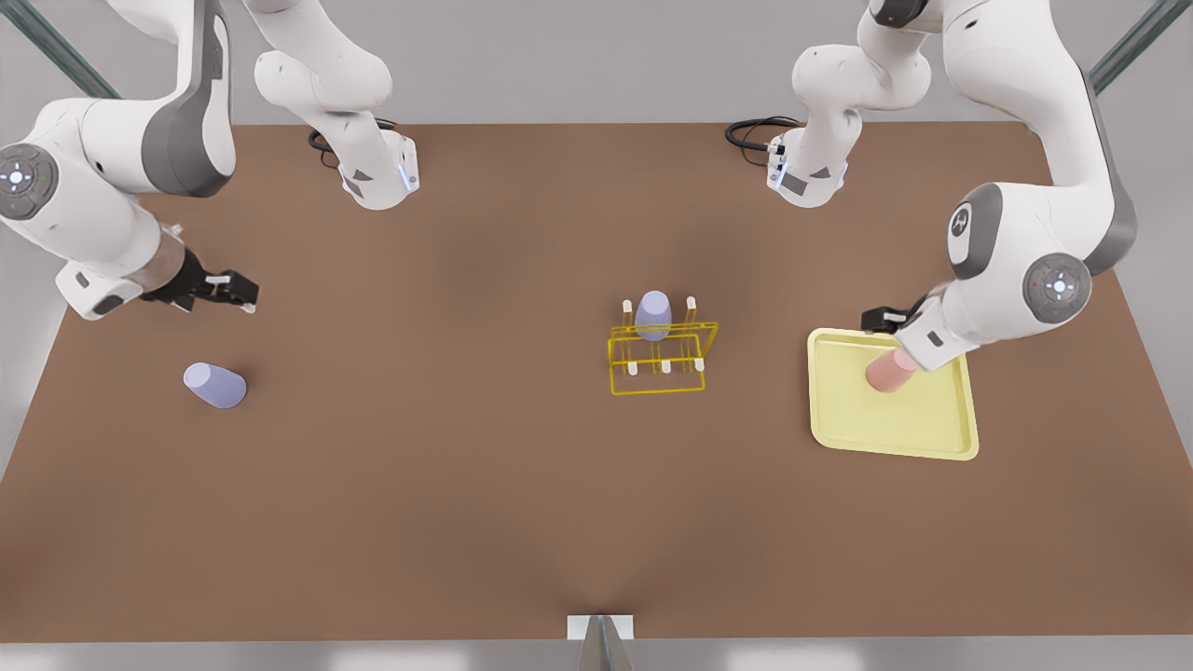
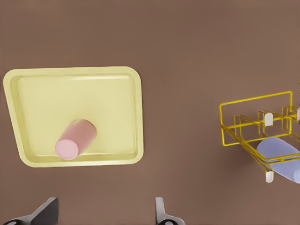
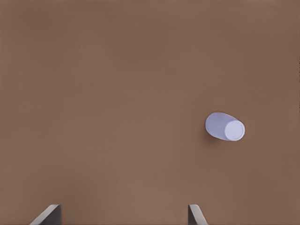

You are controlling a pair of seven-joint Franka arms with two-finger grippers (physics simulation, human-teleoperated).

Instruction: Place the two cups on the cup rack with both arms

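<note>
A salmon pink cup (image 1: 890, 371) (image 2: 75, 139) rests in the flat pale-yellow tray (image 1: 895, 452) (image 2: 70, 98) at the front view's right. My left gripper (image 1: 885, 320) (image 2: 104, 213) hovers over that tray, open, its fingers apart from the cup. A lavender cup (image 1: 215, 385) (image 3: 225, 126) sits on the bare table at the front view's left. My right gripper (image 1: 228, 289) (image 3: 123, 214) hangs open above the table, behind that cup and not touching it. In the middle stands the yellow wire cup rack (image 1: 657, 390) (image 2: 255, 99), with another lavender cup (image 1: 652, 315) (image 2: 281, 157) on one of its pegs.
The brown table (image 1: 466, 485) stretches wide between the rack and each cup. Both arm bases (image 1: 377, 177) (image 1: 806, 177) stand at the far edge with black cables beside them. A small grey fixture (image 1: 601, 634) juts up at the near edge.
</note>
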